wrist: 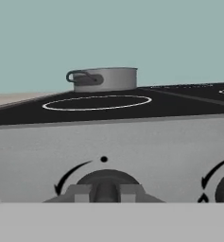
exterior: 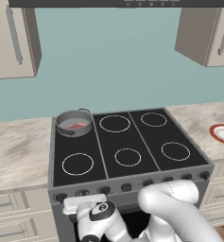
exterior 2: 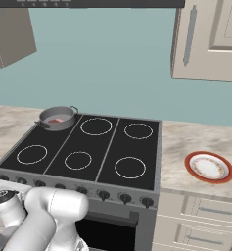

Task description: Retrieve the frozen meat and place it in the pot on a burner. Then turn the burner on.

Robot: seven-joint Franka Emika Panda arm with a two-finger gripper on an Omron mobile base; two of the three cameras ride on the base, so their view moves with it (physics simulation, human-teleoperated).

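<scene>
The frozen meat (exterior: 76, 125) lies inside the pot (exterior: 73, 122) (back-left of cooktop (exterior: 132, 142)).

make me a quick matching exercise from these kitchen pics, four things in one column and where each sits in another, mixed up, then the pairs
Things:
1. round shallow grey metal pot
2. small flat reddish-pink frozen meat chunk
3. red-rimmed white plate
4. dark round stove knob

Places:
A. on the marble counter right of the cooktop
B. on the stove's grey front panel, right before the tool
C. on the cooktop's back left zone
D. inside the pot

Pairs: 1-C, 2-D, 3-A, 4-B
</scene>
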